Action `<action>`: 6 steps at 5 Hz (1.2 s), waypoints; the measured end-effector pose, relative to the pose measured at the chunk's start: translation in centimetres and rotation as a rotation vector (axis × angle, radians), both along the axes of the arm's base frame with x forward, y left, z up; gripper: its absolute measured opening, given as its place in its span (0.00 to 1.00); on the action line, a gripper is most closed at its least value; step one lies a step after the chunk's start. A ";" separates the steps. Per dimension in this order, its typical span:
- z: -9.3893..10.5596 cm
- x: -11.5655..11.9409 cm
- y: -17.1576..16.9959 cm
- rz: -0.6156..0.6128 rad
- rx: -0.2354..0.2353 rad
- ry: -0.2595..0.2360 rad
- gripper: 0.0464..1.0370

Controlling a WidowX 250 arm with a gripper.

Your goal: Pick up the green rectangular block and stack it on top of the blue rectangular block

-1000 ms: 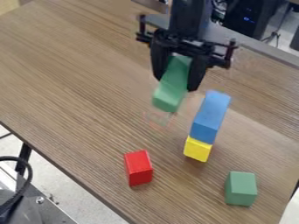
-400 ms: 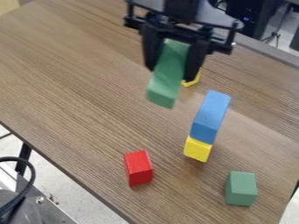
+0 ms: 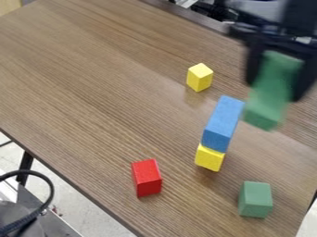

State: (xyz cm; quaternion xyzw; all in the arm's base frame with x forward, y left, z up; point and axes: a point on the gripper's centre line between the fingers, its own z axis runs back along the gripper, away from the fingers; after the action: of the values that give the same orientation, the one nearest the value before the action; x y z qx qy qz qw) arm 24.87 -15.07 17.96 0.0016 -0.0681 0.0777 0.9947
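At the upper right, the black gripper [image 3: 276, 78] is shut on a long green block [image 3: 271, 92], which hangs down tilted and is blurred. Just left of and below it, a long blue block [image 3: 223, 124] lies across a yellow block [image 3: 210, 158]. Another yellow block [image 3: 200, 77] stands on the table left of the gripper. A red block [image 3: 147, 177] sits lower down, left of the blue and yellow pair. Near the lower right is a smaller green block [image 3: 255, 199].
The wooden table [image 3: 93, 83] runs diagonally, its near edge crossing the lower left. A black cable [image 3: 48, 185] and grey equipment are at the lower left, beyond that edge. Dark equipment stands behind the table's far edge.
The gripper has moved right with the long green block, after rising slightly in the view. The upper yellow block, hidden at first behind it, is uncovered. The other blocks have kept their places.
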 end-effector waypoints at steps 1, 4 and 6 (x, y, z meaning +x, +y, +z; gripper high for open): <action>-0.4 -0.2 -2.2 0.007 -0.042 0.047 0.52; -1.9 -0.3 2.3 0.211 -0.119 0.129 0.52; -2.1 -0.3 3.1 0.192 -0.111 0.158 0.52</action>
State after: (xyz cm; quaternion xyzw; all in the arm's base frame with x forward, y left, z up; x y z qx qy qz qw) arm 24.58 -11.96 15.84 -0.0410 0.0154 0.1757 0.9835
